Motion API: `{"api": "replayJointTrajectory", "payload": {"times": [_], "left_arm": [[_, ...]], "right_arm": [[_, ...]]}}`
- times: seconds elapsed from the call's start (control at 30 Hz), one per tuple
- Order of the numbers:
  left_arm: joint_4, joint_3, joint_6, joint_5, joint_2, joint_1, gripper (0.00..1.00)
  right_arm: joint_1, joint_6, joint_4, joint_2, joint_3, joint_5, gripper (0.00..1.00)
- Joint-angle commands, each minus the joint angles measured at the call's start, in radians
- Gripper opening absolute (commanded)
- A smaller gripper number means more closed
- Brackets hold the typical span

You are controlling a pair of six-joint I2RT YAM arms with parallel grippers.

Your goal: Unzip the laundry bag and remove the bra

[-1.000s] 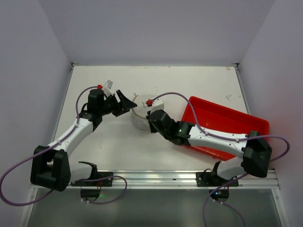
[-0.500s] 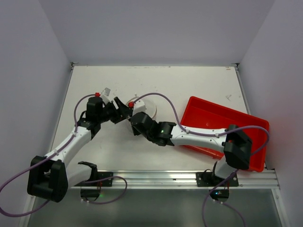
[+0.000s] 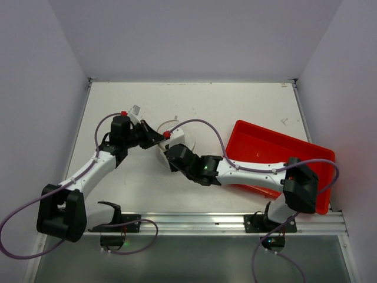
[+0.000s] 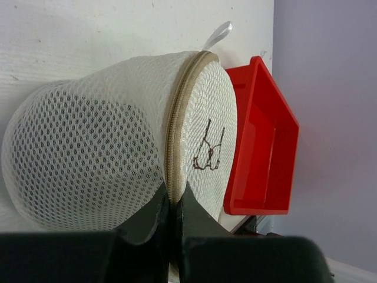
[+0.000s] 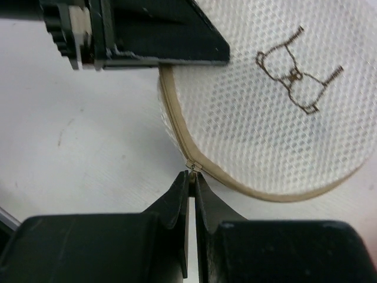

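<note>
The laundry bag [image 3: 181, 138] is a small round white mesh case with a beige zipper band, resting on the table between the two arms. In the left wrist view the laundry bag [image 4: 94, 147] stands on edge, and my left gripper [image 4: 171, 199] is shut on its zipper seam [image 4: 174, 135]. My left gripper [image 3: 157, 137] meets the bag's left side. My right gripper [image 5: 192, 175] is shut on the small metal zipper pull [image 5: 192, 166] at the bag's [image 5: 265, 106] lower rim. From above, my right gripper [image 3: 167, 157] is at the bag's near left. The bra is hidden.
A red tray [image 3: 283, 154] lies to the right, with the right arm stretched across its near-left corner; the tray [image 4: 262, 141] also shows behind the bag. A white ribbon loop [image 4: 217, 35] sticks out of the bag's far edge. White walls close in the table.
My left gripper was open and has closed on the bag's zipper seam. The right gripper and the bag have shifted left, the pull still held.
</note>
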Motion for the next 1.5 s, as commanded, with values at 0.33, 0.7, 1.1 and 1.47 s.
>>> {"api": "replayJointTrajectory", "payload": {"times": [0.33,0.7,1.1,1.47], "left_arm": [[-0.020,0.239,0.108,0.000,0.182,0.010,0.04],[-0.330,0.338,0.209,-0.211,0.070,0.012,0.75],[-0.131,0.046,0.022,-0.037,-0.051,0.007,0.73],[0.078,0.014,-0.054,0.014,0.039,0.000,0.53]], "right_arm": [[-0.085,-0.038,-0.039,-0.252,-0.177,0.074,0.00],[-0.085,-0.003,-0.024,-0.100,-0.010,0.045,0.00],[-0.075,0.044,0.030,0.004,0.077,0.030,0.00],[-0.069,0.041,0.054,0.026,0.077,-0.032,0.00]]}}
